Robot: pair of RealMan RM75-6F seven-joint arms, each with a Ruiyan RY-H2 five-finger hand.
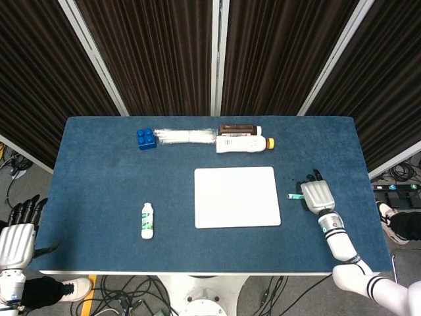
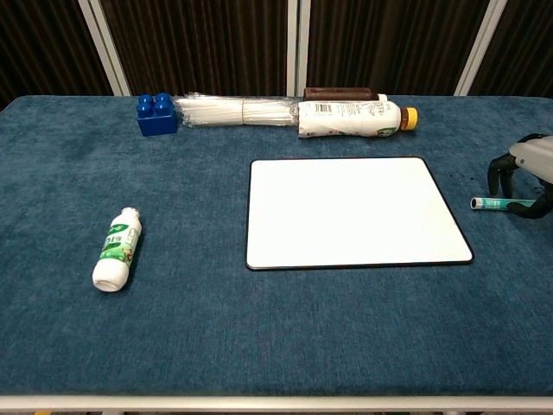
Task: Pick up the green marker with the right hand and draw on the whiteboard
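Note:
The green marker point(image 1: 293, 196) point(image 2: 492, 203) lies flat on the blue cloth just right of the whiteboard point(image 1: 237, 197) point(image 2: 354, 212). My right hand point(image 1: 317, 195) point(image 2: 527, 169) hovers right over it, palm down, and hides most of its length in the head view. In the chest view its curved fingers arch down on either side of the marker, which still rests on the table; only the marker's left end shows. My left hand point(image 1: 16, 240) hangs off the table's near left corner with spread fingers, holding nothing.
A small white bottle with a green label point(image 1: 147, 220) point(image 2: 117, 249) lies at the left. Along the far side sit a blue brick point(image 1: 147, 138), a bundle of clear straws point(image 1: 187, 136), a white orange-capped bottle point(image 1: 242, 143) and a brown object point(image 1: 237, 128).

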